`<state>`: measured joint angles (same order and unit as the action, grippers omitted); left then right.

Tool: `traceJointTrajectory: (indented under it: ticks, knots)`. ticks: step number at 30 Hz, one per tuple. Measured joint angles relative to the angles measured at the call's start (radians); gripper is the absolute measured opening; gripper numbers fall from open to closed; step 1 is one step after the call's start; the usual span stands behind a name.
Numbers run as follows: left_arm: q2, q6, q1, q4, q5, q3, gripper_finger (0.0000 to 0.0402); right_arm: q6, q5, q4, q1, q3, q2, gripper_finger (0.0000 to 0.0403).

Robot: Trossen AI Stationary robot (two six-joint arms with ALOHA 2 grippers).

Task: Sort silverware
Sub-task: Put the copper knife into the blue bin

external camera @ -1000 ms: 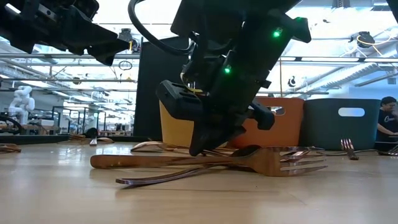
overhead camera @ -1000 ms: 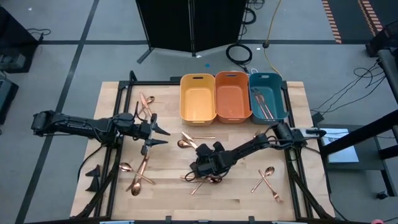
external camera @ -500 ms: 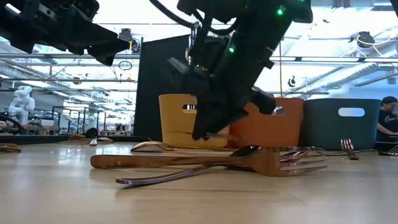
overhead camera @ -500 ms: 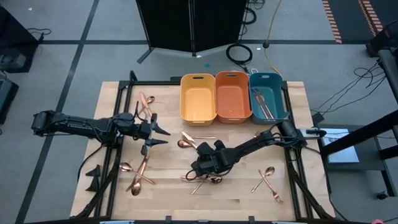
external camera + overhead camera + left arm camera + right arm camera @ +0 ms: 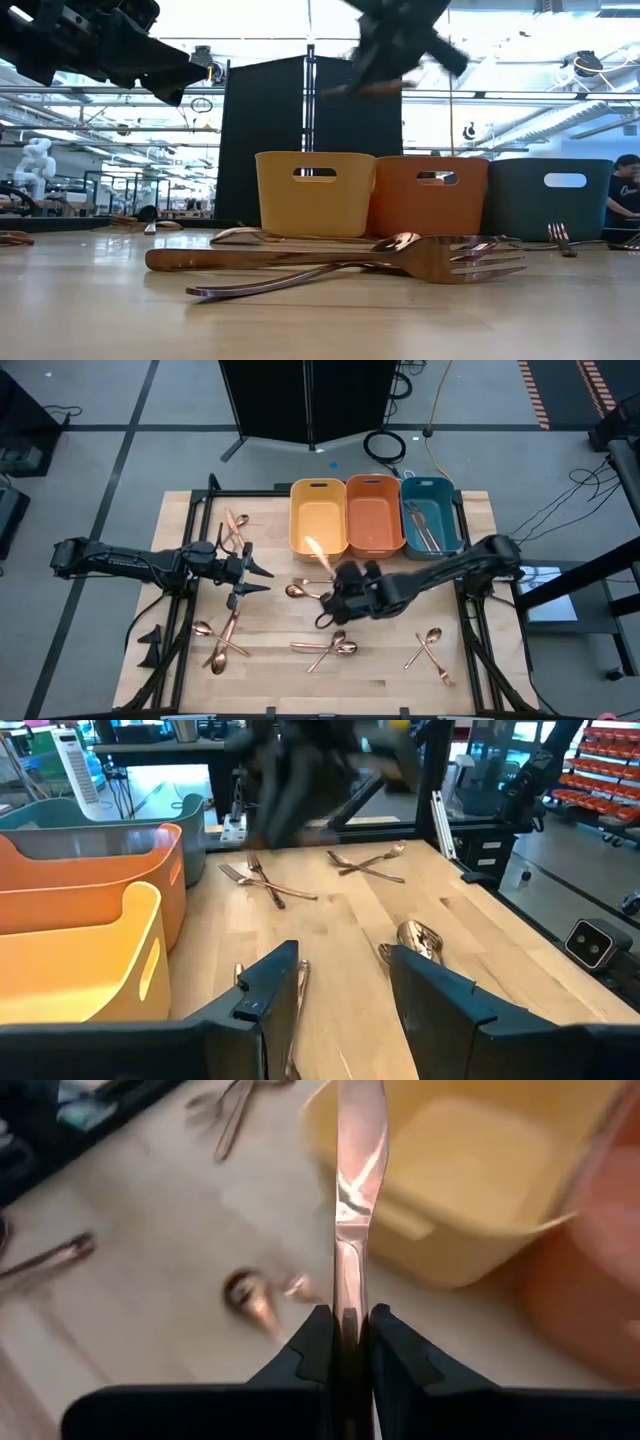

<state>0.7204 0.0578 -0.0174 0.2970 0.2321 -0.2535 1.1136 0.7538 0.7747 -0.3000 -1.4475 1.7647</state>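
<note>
Lifted clear of the pile it was bent over a second ago, the right hand [image 5: 340,576] now hangs above the worktop [image 5: 270,675] just in front of the yellow bin [image 5: 318,515], clenched on a knife [image 5: 355,1200] whose blade points toward that bin. The left hand [image 5: 262,580] has not shifted; it waits over the left half of the worktop with its fingers parted and nothing between them.

The step in hand looks like the carry: one piece picked, on its way to a bin. The teal bin [image 5: 430,515] already holds a few pieces, though which kind is too small to tell, so I cannot say which bin the knife belongs in. The next move calls for centring the hand over the chosen bin and lowering before letting go, so the knife drops in and does not catch the rim.

Three bins stand side by side: yellow, orange [image 5: 373,513] and teal. Loose silverware lies in about five small clusters, the nearest being a fork [image 5: 430,262] and its neighbours at the front middle. An exact piece count is not possible.
</note>
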Motion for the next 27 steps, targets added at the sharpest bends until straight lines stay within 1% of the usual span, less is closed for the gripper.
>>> traceJointTrajectory:
  ticks: [3,8,12,14,15,17,19,24,27]
  knots:
    - [0.0,0.0,0.0,0.0,0.0,0.0,0.0157,0.036,0.03,0.137,0.03,0.0,-0.092,0.0027]
    - [0.0,0.0,0.0,0.0,0.0,0.0,0.0157,0.125,0.029,0.44,0.159,0.0,-0.204,0.0027]
    - [0.0,-0.001,0.0,0.0,0.0,0.0,0.0157,0.185,-0.035,0.706,0.3,0.0,-0.241,0.0027]
    - [0.0,-0.001,0.0,0.0,0.0,0.0,0.0157,0.206,-0.085,0.799,0.375,0.001,-0.24,0.0027]
    - [0.0,-0.001,0.0,0.0,0.0,0.0,0.0157,0.189,-0.103,0.795,0.412,0.01,-0.24,0.0027]
    - [0.0,-0.001,0.0,0.0,0.0,0.0,0.0157,0.098,-0.149,0.763,0.478,0.049,-0.246,0.0027]
    - [0.0,-0.001,0.0,0.001,0.0,0.0,0.0157,0.057,-0.179,0.759,0.541,0.098,-0.25,0.0027]
    - [0.0,-0.016,0.0,0.0,0.002,0.0,0.0157,0.036,-0.176,0.737,0.672,0.282,-0.272,0.0027]
    - [0.0,-0.019,0.0,-0.001,0.002,0.0,0.0157,-0.027,-0.18,0.615,0.728,0.393,-0.289,0.0027]
